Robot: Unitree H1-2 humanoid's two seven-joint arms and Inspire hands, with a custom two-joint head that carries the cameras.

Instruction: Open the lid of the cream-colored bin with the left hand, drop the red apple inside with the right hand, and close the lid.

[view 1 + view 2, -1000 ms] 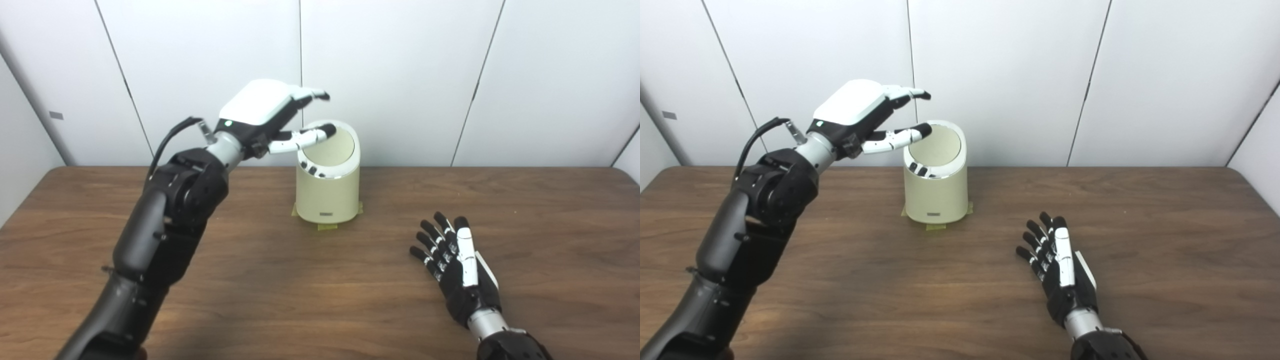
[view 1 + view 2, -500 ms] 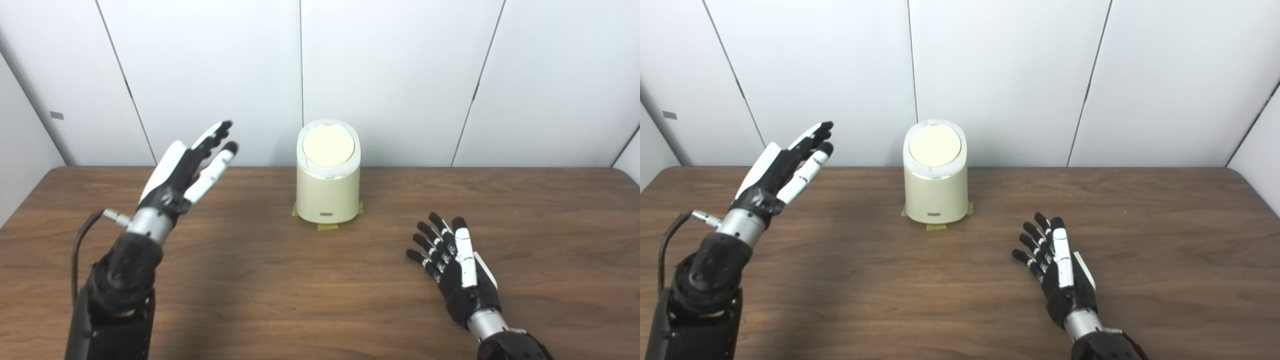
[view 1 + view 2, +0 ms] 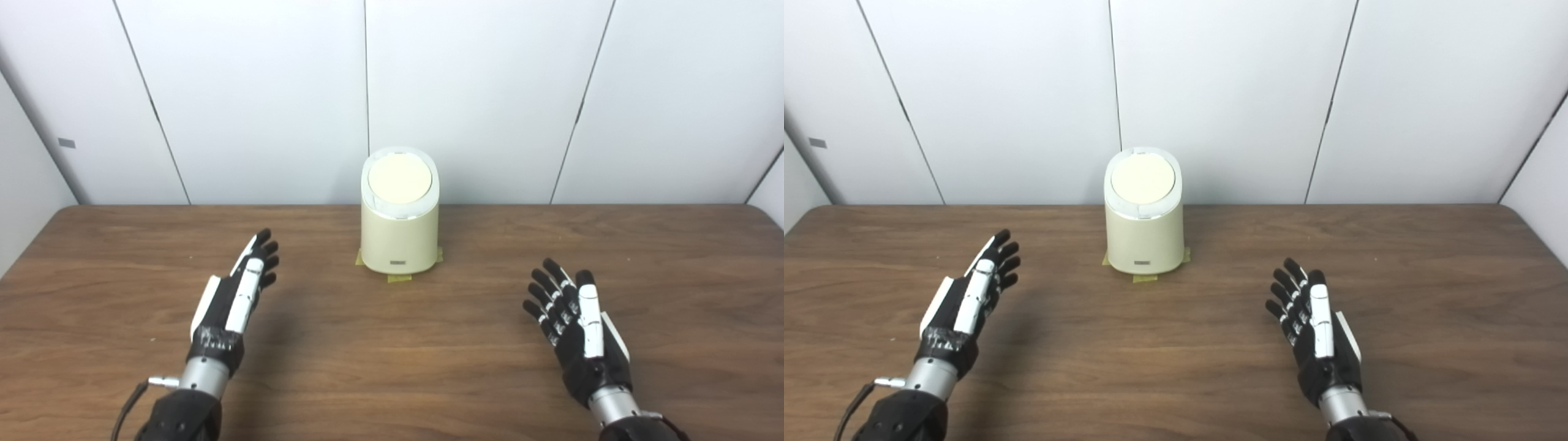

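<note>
The cream-colored bin (image 3: 399,239) stands at the back middle of the wooden table, its round lid (image 3: 399,179) down flat in the white rim. No red apple shows in either view. My left hand (image 3: 236,300) rests low over the table at the front left, open, fingers stretched toward the back, holding nothing. My right hand (image 3: 579,324) lies open at the front right, palm turned up and inward, empty. Both hands are well apart from the bin.
Bits of yellow tape (image 3: 399,277) stick out under the bin's base. The brown table (image 3: 392,367) ends at a white panelled wall (image 3: 490,92) just behind the bin.
My left hand left the bin's lid, swung out left and came down to the table front. The lid went from tilted open to flat shut. The right hand shifted slightly right.
</note>
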